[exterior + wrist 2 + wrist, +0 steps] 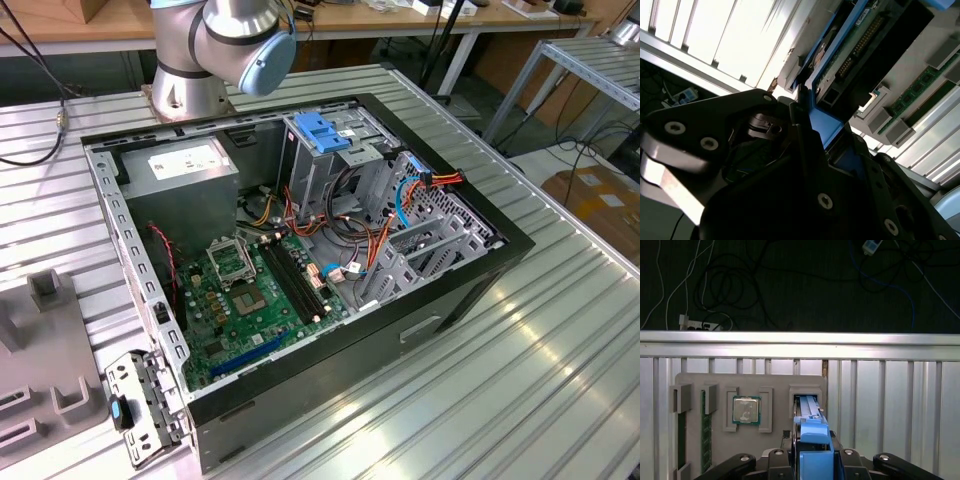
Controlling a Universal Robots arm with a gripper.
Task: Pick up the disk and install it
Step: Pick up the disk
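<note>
The disk [807, 407] stands on edge in a slot of the grey parts tray [775, 385], its blue side rail uppermost. My gripper [813, 442] sits over its near end, with the black fingers [796, 450] on either side of the blue rail, shut on the disk. In the second wrist view the disk [860, 45] shows its green circuit board and connector, and the gripper [827, 131] clamps the blue rail. The open computer case [480, 270] lies on the table in the exterior view, with a metal drive cage [315, 170] inside at the back.
The tray also holds a processor chip [746, 410] and memory sticks [704, 430]. Inside the case are the motherboard [250, 300], a grey power-supply box [185, 165], loose cables [375, 235] and a blue latch [322, 132] atop the cage. The ribbed table edge [800, 344] runs beyond the tray.
</note>
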